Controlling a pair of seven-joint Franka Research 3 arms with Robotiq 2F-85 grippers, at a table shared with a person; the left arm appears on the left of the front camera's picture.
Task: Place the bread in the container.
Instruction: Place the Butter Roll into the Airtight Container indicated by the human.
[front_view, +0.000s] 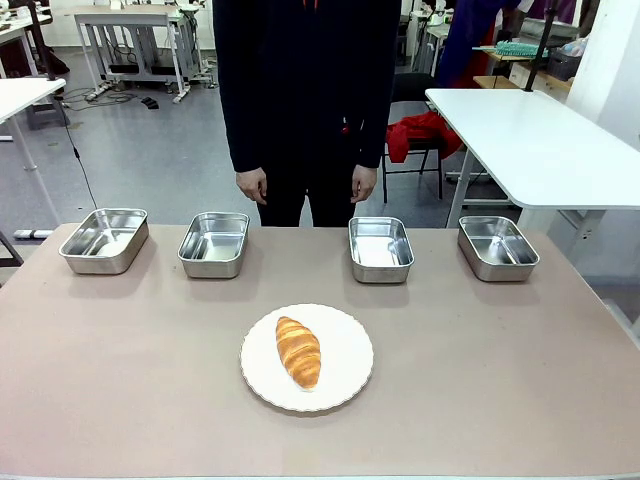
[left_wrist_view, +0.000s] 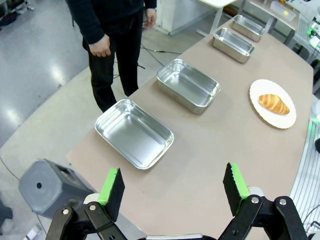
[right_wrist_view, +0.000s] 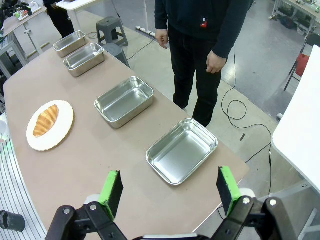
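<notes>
The bread (front_view: 298, 351), a golden-brown croissant, lies on a white scalloped plate (front_view: 344, 381) near the table's front middle; it also appears as bread (left_wrist_view: 273, 104) and bread (right_wrist_view: 45, 120) in the wrist views. Several steel containers stand in a row along the far edge: container (front_view: 105, 240), container (front_view: 214, 244), container (front_view: 381, 248), container (front_view: 497, 247). All look empty. My left gripper (left_wrist_view: 173, 189) hangs open high over the table's left end. Over the right end, my right gripper (right_wrist_view: 169, 191) is open too. Neither holds anything.
A person in dark clothes stands at the far side, hands (front_view: 252, 185) hanging at their sides above the table edge. A grey stool (left_wrist_view: 47, 187) stands on the floor beside the left end. A white table (front_view: 530, 135) stands at the back right.
</notes>
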